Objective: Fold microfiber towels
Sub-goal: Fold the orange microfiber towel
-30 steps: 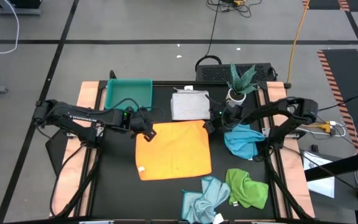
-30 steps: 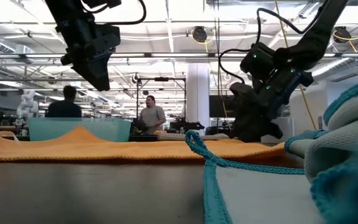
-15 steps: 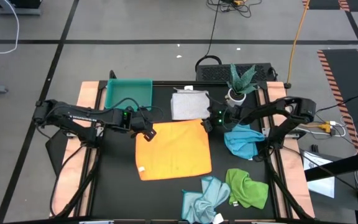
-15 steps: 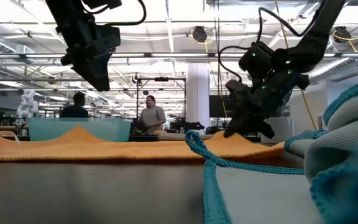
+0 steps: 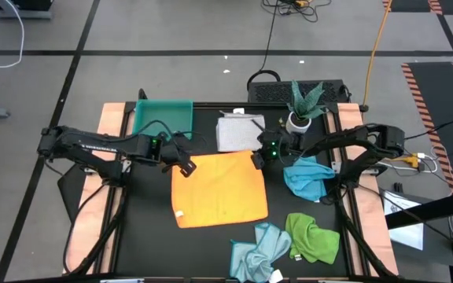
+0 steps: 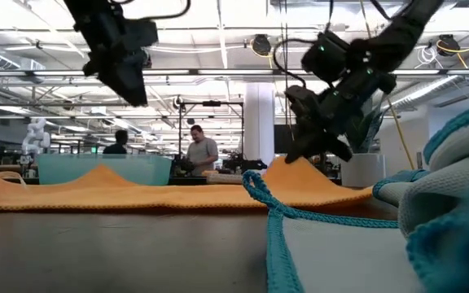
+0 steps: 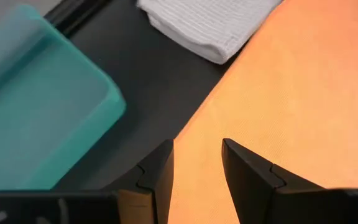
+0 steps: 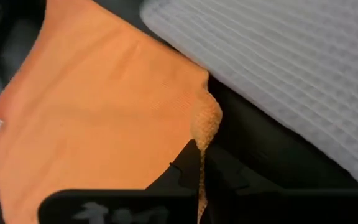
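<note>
While I watch the overhead feed, the yellow-orange towel (image 5: 220,189) lies spread flat in the middle of the dark surface (image 5: 144,236), and my right hand (image 5: 256,158) sits at its upper right corner, pressed together and pinching that corner; the right wrist camera shows the orange edge (image 8: 202,124) bunched up between the fingers, and from the level camera the corner rises in a small peak (image 6: 295,172) under the hand (image 6: 300,155). My left hand (image 5: 185,167) hangs at the towel's upper left corner, its fingers (image 7: 157,174) parted partway with nothing between them, poised over the orange edge beside bare surface. Just above the orange towel, at frame centre, the white-grey towel (image 5: 238,132) sits folded, with the teal tray (image 5: 162,118) to its left. Right of the orange one lies the bright blue towel (image 5: 309,178) in a crumpled heap. Toward the lower right, the green towel (image 5: 313,238) and the pale blue towel (image 5: 259,250) lie bunched, touching each other. A potted plant (image 5: 305,102) stands at the upper right of the surface.
</note>
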